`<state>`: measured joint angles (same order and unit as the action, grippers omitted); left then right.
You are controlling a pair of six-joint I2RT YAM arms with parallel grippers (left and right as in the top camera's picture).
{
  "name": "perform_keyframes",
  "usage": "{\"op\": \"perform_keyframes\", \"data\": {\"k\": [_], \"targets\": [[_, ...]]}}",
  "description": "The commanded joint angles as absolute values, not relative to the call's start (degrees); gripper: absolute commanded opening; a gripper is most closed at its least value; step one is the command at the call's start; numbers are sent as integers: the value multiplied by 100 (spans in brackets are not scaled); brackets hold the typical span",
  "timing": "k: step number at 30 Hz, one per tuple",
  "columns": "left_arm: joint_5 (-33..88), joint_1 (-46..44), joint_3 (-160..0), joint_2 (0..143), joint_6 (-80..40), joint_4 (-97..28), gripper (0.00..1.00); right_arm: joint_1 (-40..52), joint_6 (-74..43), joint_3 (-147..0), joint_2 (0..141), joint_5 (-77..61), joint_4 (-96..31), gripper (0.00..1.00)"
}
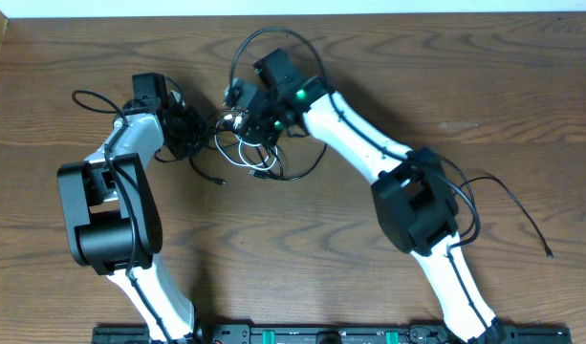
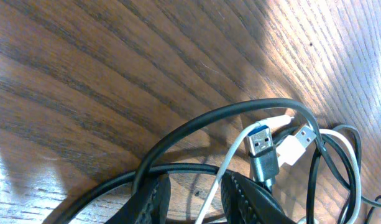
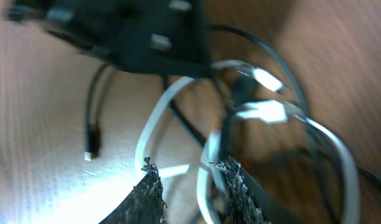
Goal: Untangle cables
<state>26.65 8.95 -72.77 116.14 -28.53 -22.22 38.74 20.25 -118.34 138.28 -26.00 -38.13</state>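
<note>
**Black-and-white tangle sits between both claws**

Cables [image 1: 247,143] lie knotted on the wooden bench [image 1: 312,258], toward its far edge, and both arms are right on top of them! Left claw [image 2: 193,182] is released, fingers apart, with the white cord [image 2: 222,171] running loose through the gap. Right claw [image 3: 189,167] is blurred, yet its fingers stand parted too, straddling white loops.

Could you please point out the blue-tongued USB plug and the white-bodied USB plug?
Blue-tongued USB plug [image 2: 260,140], left wrist view, on its blue tongue.
White-bodied USB plug [image 2: 291,150], left wrist view, on its white housing.
</note>
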Motion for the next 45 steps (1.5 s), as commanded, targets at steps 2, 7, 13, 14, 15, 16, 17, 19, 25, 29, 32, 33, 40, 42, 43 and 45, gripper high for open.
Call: {"op": "perform_keyframes", "data": {"k": [2,7,13,14,15,16,17,19,25,29,32,33,40,42,43,45], "targets": [[2355,943,-7227,11616,-2880,-2268,35,4176,2451,-11924,13705,-2270,-3743,34],[2355,943,-7227,11616,-2880,-2270,35,4276,2451,-11909,13850,-2182,-3671,34],[2357,943,-7227,11616,-2880,-2270,35,4211,2451,-11902,14077,-1507,-3645,34],[2366,943,-7227,11616,-2880,-2268,35,4185,2447,-11904,14086,-1466,-3651,34],[2399,943,-7227,11616,-2880,-2265,35,4152,2434,-11902,14108,-1472,-3664,34],[2401,943,-7227,11616,-2882,-2265,35,4125,2366,-11902,14116,-1485,-3671,34],[2401,943,-7227,11616,-2882,-2265,35,4106,2314,-11904,14136,-1525,-3691,34],[2399,943,-7227,11616,-2882,-2265,35,4080,2276,-11902,14171,-1614,-3741,33],[2399,943,-7227,11616,-2880,-2263,35,4049,2331,-11900,14322,-1603,-3898,33],[2399,943,-7227,11616,-2880,-2265,35,4047,2383,-11872,14376,-1492,-3907,34],[2399,943,-7227,11616,-2882,-2265,35,4032,2556,-11865,14381,-1487,-3953,34],[2399,943,-7227,11616,-2882,-2263,35,4023,2613,-11858,14381,-1487,-3951,35],[2401,941,-7227,11616,-2877,-2239,42,3994,2838,-11832,14510,-1496,-3750,42],[2401,941,-7227,11616,-2877,-2222,44,4007,2838,-11832,14580,-1496,-3688,41],[2401,941,-7227,11616,-2877,-2220,45,4014,2838,-11832,14634,-1494,-3671,40],[2401,941,-7227,11616,-2877,-2222,45,4021,2836,-11832,14735,-1500,-3673,27]]}}
